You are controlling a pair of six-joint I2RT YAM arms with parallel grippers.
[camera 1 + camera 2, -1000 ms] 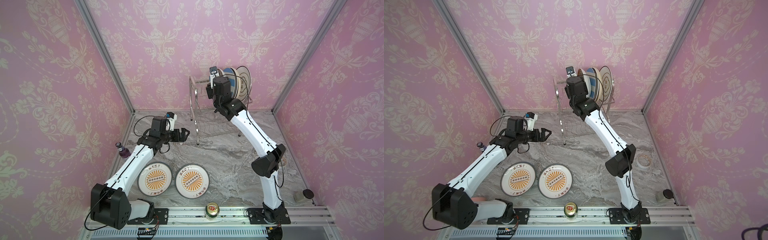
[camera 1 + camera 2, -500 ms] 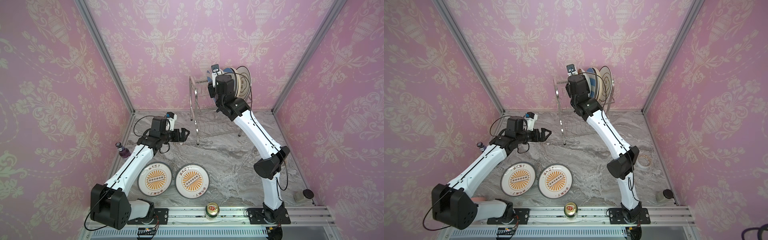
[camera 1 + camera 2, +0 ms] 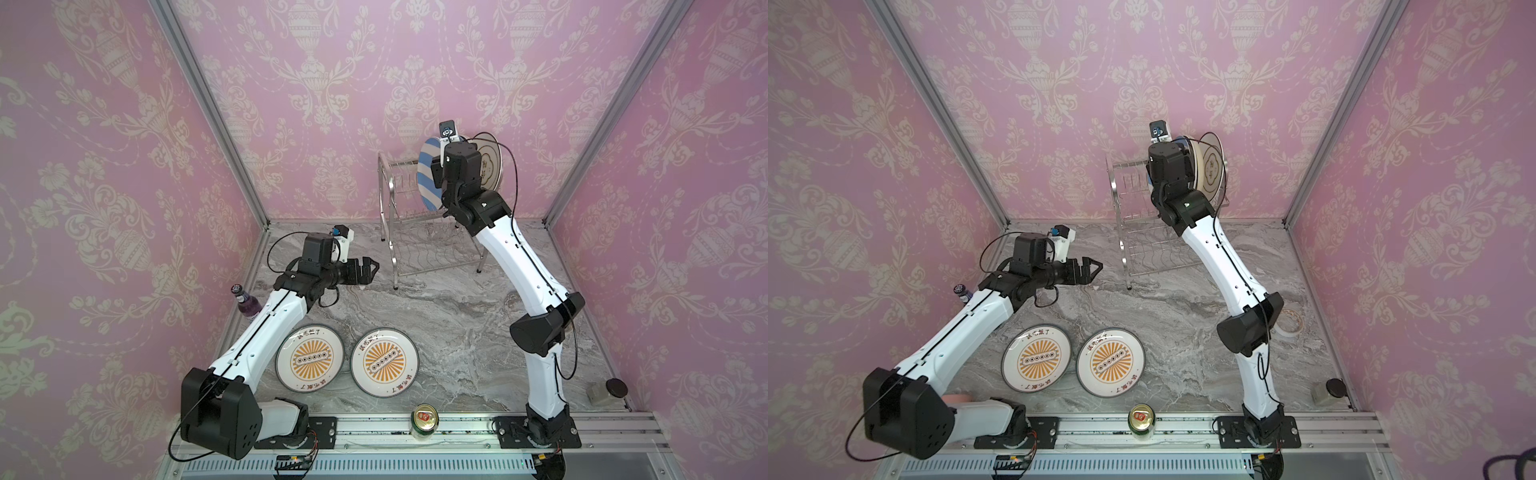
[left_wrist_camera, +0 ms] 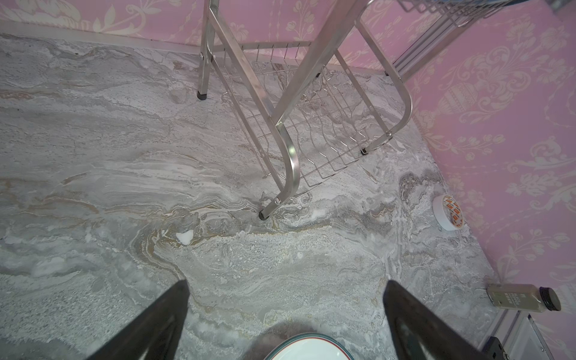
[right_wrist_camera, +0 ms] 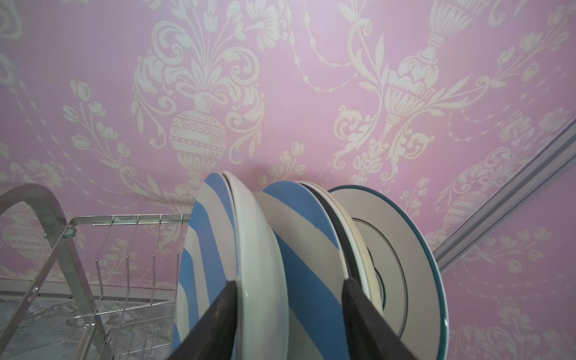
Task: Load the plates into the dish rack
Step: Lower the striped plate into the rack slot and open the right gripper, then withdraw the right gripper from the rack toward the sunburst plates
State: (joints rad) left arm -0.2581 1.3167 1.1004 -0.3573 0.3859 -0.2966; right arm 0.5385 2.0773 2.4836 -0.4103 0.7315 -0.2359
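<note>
Several plates stand on edge in the top tier of the steel dish rack (image 3: 388, 216) (image 5: 124, 249). Among them are two blue-and-white striped plates (image 5: 212, 249) (image 5: 305, 249) and a green-rimmed white one (image 5: 405, 265). My right gripper (image 5: 290, 282) is open over them. One finger rests at the nearer striped plate's rim, the other by the farther striped plate's rim. Two orange sunburst plates (image 3: 309, 358) (image 3: 384, 362) lie flat near the table's front. My left gripper (image 3: 370, 268) (image 4: 286, 282) hangs open and empty above the table, left of the rack. A green-rimmed plate (image 4: 307, 346) peeks out below it.
A purple bottle (image 3: 245, 301) stands by the left wall behind my left arm. A drink can (image 3: 424, 422) sits on the front rail. A tape roll (image 3: 1287, 322) and a small standing bottle (image 3: 606, 390) are along the right wall. The rack's lower tier (image 4: 327, 140) holds nothing.
My right wrist has shifted a little to the right along the rack's top tier, uncovering the near striped plate. The left arm has not moved.
</note>
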